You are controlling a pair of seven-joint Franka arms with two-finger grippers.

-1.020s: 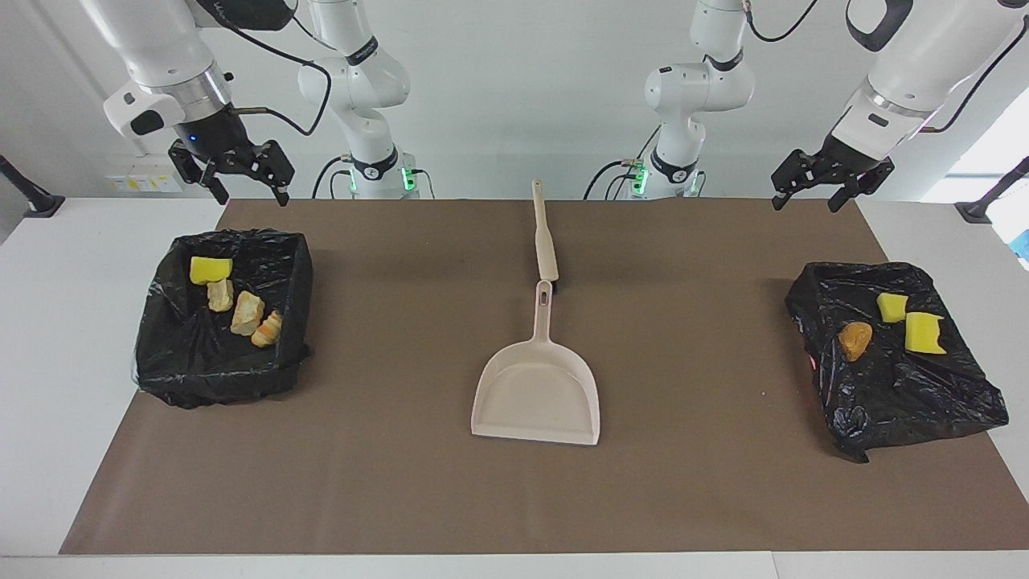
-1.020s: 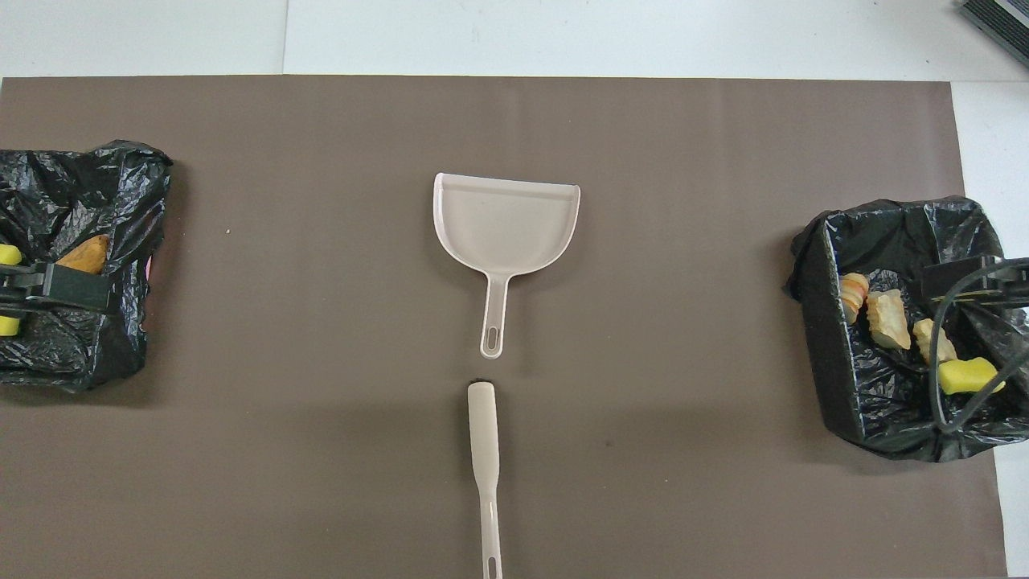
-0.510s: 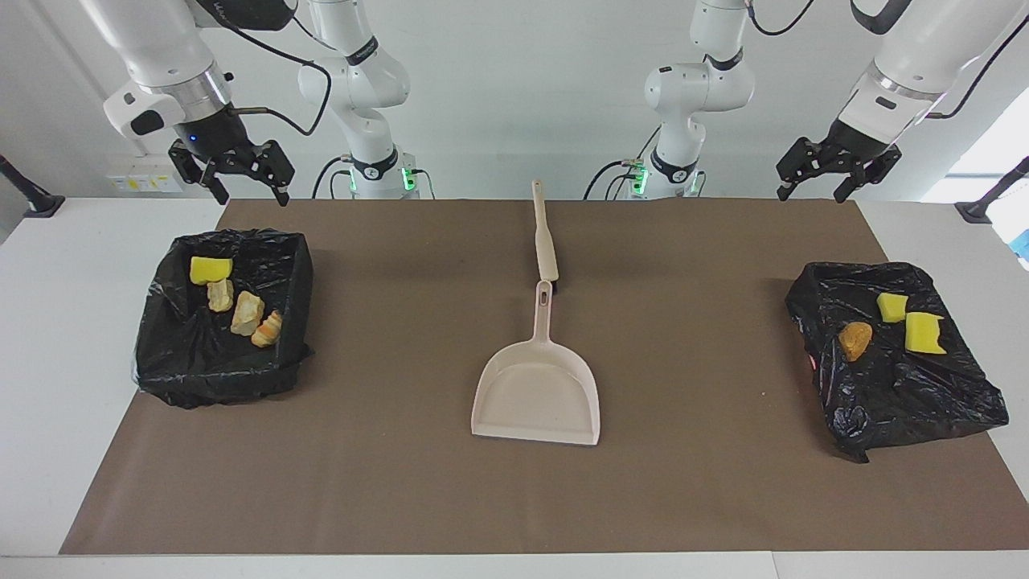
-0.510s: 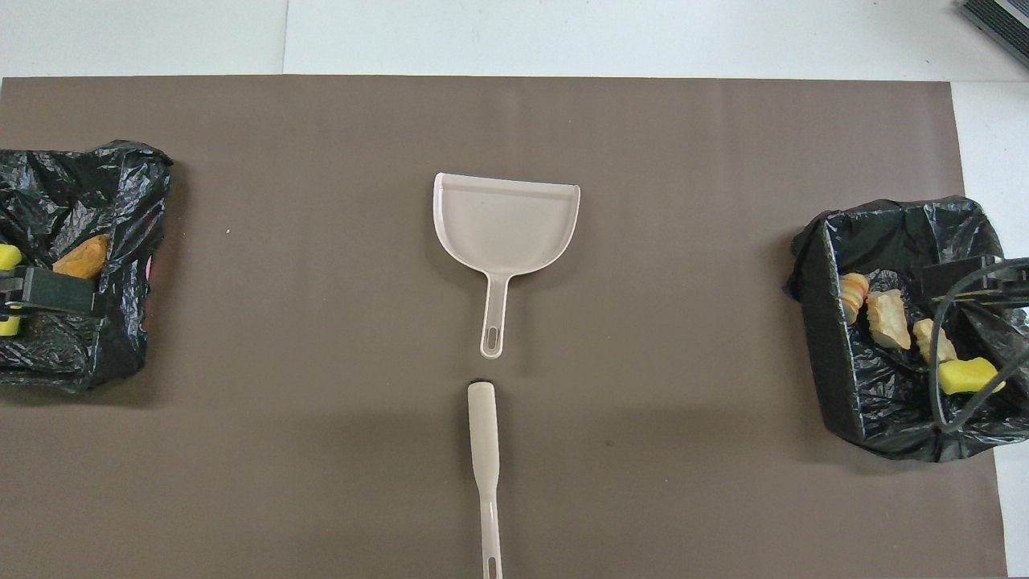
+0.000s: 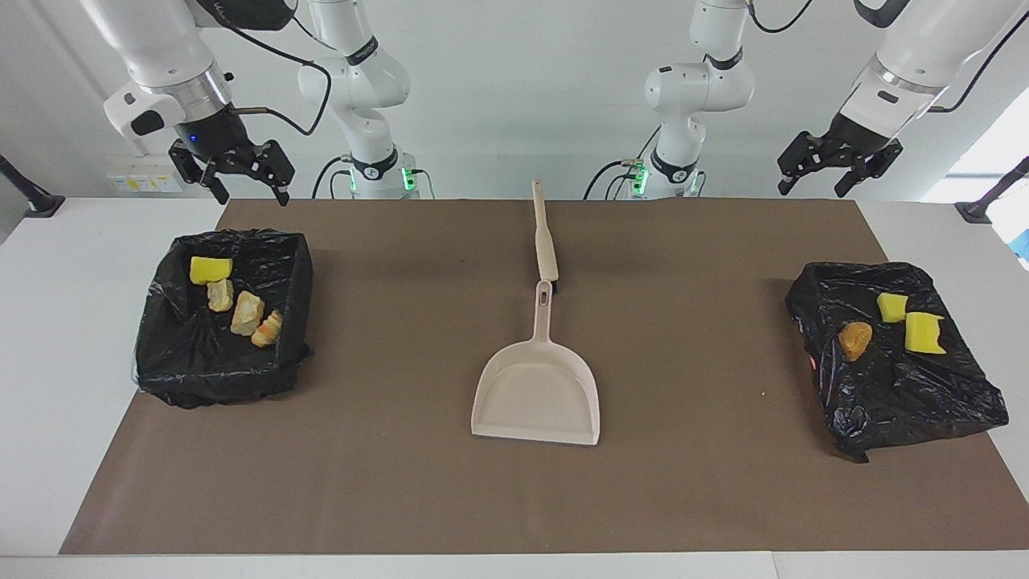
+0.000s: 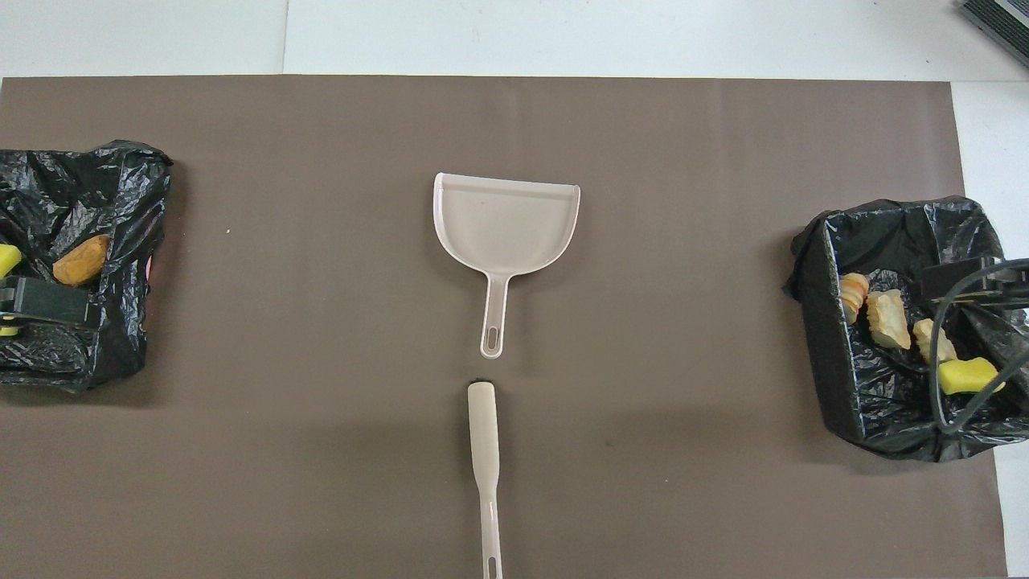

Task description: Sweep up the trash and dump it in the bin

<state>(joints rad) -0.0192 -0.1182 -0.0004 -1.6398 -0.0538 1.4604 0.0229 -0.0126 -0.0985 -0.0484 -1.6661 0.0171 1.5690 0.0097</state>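
Observation:
The trash lies in two black-bagged bins. In the bin [image 5: 201,362] at the right arm's end are a yellow sponge bit [image 5: 211,269] and tan chunks [image 5: 248,312]. In the bin [image 5: 908,394] at the left arm's end are an orange chunk [image 5: 854,339] and two yellow sponge bits [image 5: 923,332]. The beige dustpan [image 5: 537,394] lies mid-mat, its handle toward the robots, and the brush [image 5: 546,233] lies in line with it. My right gripper [image 5: 252,193] hangs open and empty high over its bin's edge. My left gripper [image 5: 810,189] hangs open and empty high over its bin.
A brown mat [image 5: 402,482] covers the white table [image 5: 64,402]. In the overhead view the dustpan [image 6: 505,217] and brush [image 6: 485,450] lie in the middle, between the bins [image 6: 828,322] [image 6: 120,201] at the mat's two ends.
My left gripper has moved only slightly. The right gripper has barely moved. The trash, the dustpan and the brush lie as before.

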